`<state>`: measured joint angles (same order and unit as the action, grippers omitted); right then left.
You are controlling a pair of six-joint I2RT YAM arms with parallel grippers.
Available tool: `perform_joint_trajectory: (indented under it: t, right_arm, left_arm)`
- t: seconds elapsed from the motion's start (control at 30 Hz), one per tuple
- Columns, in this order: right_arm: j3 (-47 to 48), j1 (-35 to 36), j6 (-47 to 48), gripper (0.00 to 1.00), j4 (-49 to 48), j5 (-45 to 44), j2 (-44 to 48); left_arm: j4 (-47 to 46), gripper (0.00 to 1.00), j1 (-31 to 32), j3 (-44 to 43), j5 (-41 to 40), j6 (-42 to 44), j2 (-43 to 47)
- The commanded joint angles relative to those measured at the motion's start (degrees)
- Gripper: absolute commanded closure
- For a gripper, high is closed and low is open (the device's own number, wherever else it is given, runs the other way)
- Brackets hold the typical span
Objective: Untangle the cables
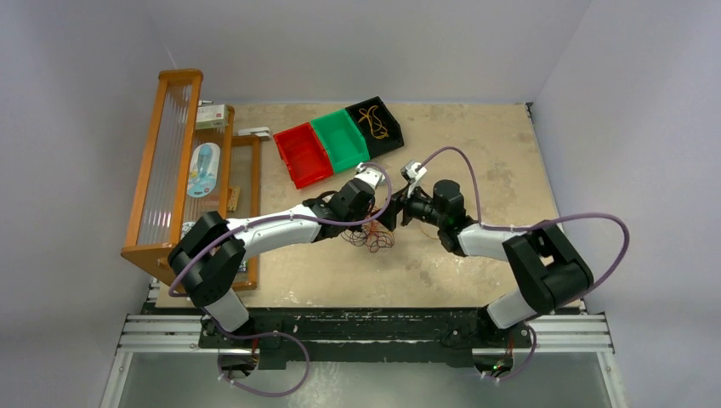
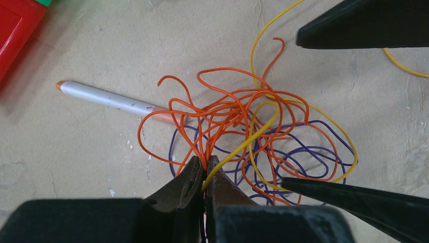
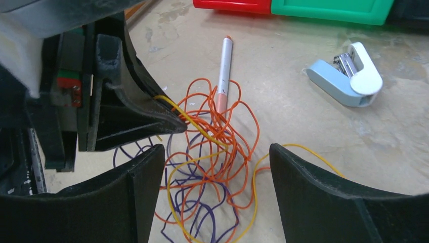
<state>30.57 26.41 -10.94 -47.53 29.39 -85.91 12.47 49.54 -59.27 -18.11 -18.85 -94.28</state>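
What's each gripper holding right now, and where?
Left gripper is shut on the cable tangle, pinching orange and yellow strands at its edge. Right gripper is open, holding nothing.

No text, brand, number or sign can be read in any view. In the overhead view a small box (image 1: 211, 116) at the upper left, on the wooden rack (image 1: 180, 76), bears printing too small to make out. The pale blue package (image 1: 202, 170) just below it shows only a blurred graphic. In the left wrist view, faint marks on the pen (image 2: 101, 96) barrel are illegible.
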Motion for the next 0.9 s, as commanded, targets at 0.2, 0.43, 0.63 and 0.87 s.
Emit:
perform_joint_trajectory:
  t: [0.2, 0.43, 0.63, 0.87]
  right_arm:
    - [4.88, 1.36, -2.44, 0.35, -13.38, -1.81, -6.56]
    - [7.32, 1.51, -1.59, 0.41, -12.72, -2.77, -9.99]
    - [9.1, 1.68, -1.1, 0.46, -12.62, -2.06, -12.46]
    - [9.88, 2.04, -1.17, 0.5, -12.97, -1.14, -14.87]
  left_arm:
    - [-2.03, 1.0, 0.21, -2.0, 0.71, 0.75, 0.47]
    - [-1.88, 1.0, 0.16, -2.17, 0.71, 0.75, 0.46]
    - [-1.75, 1.0, 0.21, -2.08, 0.68, 0.8, 0.41]
    - [-1.66, 1.0, 0.21, -2.0, 0.62, 0.75, 0.64]
